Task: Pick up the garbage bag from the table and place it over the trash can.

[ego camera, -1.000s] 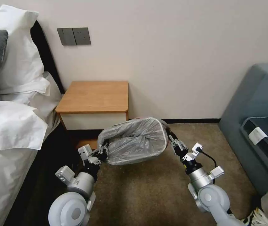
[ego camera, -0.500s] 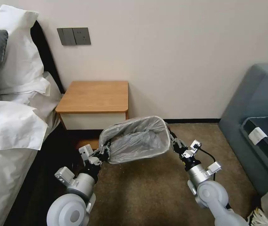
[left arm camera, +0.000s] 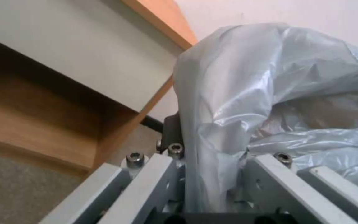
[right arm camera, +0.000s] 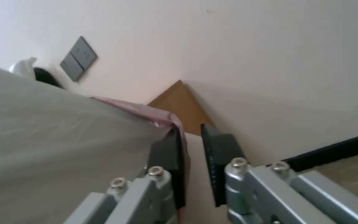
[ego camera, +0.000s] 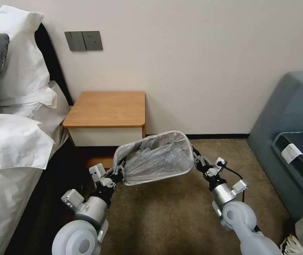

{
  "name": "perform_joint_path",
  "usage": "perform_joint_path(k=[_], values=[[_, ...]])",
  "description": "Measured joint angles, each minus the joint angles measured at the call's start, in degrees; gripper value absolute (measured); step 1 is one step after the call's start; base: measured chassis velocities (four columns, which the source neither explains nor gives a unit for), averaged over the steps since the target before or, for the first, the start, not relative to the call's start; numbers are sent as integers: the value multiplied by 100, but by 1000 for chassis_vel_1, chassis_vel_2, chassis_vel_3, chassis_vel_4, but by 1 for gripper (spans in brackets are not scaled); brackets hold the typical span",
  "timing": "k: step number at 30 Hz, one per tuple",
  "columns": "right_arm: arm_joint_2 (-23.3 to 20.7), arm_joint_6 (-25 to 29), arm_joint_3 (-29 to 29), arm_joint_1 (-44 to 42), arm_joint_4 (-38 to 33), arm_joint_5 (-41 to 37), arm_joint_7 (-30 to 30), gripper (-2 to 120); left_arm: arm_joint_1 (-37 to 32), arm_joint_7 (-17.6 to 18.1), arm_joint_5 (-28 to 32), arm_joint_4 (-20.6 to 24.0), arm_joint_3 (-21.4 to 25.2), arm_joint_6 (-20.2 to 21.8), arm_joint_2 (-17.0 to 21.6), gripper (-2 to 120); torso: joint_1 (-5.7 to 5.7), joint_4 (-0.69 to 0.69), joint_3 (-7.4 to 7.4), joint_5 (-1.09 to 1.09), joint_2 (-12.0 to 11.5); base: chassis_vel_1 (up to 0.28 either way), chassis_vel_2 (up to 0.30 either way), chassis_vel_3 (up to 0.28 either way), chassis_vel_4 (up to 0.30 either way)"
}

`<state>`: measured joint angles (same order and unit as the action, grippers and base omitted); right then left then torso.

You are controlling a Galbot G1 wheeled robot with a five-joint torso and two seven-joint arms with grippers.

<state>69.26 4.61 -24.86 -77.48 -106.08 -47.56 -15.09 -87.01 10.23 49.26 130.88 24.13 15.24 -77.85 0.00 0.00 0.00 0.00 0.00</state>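
- Brown carpet covers the floor, with a white-sheeted bed on the left and a grey-blue sofa on the right.
- At the far wall stands the small wooden nightstand with an orange-brown surface and a white drawer front.
- Just near of it, the thin, crinkly, translucent grey plastic garbage bag hangs stretched wide between both arms, mouth tilted toward the camera; the trash can cannot be made out beneath it.
- The left gripper has its fingers pinched on the bag's left edge.
- The right gripper has its dark fingers narrowly parted around the bag's pinkish-red edge on the right side.
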Motion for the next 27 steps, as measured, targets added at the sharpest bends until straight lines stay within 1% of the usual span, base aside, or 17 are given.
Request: perform_joint_path(k=[1,2,4,5,7,8,10,12,13,14,17,18,20,21,22,24,27], values=[[42,15,-105,-164,-129,181,49,23,23,68,-19,-16,16,33,-10,3,0,0,0,0,0,0,0,0,0],[42,15,-105,-164,-129,181,49,23,23,68,-19,-16,16,33,-10,3,0,0,0,0,0,0,0,0,0],[120,77,-316,-414,-325,397,58,33,57,205,-75,-58,32,110,-21,3,0,0,0,0,0,0,0,0,0],[120,77,-316,-414,-325,397,58,33,57,205,-75,-58,32,110,-21,3,0,0,0,0,0,0,0,0,0],[188,160,-522,-708,-612,413,-153,44,84,408,-178,-93,42,213,-41,3,0,0,0,0,0,0,0,0,0],[188,160,-522,-708,-612,413,-153,44,84,408,-178,-93,42,213,-41,3,0,0,0,0,0,0,0,0,0],[236,310,-601,-988,-982,321,-509,56,84,591,-400,-99,29,395,-66,3,0,-1,0,1,0,0,0,0,0],[237,373,-601,-1033,-1084,353,-589,60,64,630,-520,-98,18,457,-68,3,0,-2,0,0,0,0,0,0,0],[197,540,-553,-1077,-1311,669,-707,67,19,666,-804,-88,-12,581,-59,3,0,0,-1,-1,0,0,0,0,0],[197,540,-553,-1077,-1311,669,-707,67,19,666,-804,-88,-12,581,-59,3,0,0,-1,-1,0,0,0,0,0],[-220,794,-286,-925,-1794,2294,-811,81,50,614,-1547,-108,-112,776,32,3,0,0,-1,1,0,0,0,0,0],[-220,794,-286,-925,-1794,2294,-811,81,50,614,-1547,-108,-112,776,32,3,0,0,-1,1,0,0,0,0,0],[-569,682,-72,-737,-2004,3047,-776,77,120,558,-1858,-171,-169,815,83,3,0,0,0,1,0,0,0,0,0],[-958,407,167,-592,-2155,3434,-633,71,211,483,-2092,-258,-226,829,127,3,0,1,0,1,0,0,0,0,0],[-958,407,167,-592,-2155,3434,-633,71,211,483,-2092,-258,-226,829,127,3,0,1,0,1,0,0,0,0,0],[-1618,-219,781,-258,-2267,3591,-241,61,280,377,-2362,-366,-295,829,166,3,0,-1,0,0,0,0,0,0,0],[-1695,-310,869,-200,-2270,3591,-195,61,284,361,-2395,-379,-304,829,168,3,0,-1,0,0,0,0,0,0,0]])
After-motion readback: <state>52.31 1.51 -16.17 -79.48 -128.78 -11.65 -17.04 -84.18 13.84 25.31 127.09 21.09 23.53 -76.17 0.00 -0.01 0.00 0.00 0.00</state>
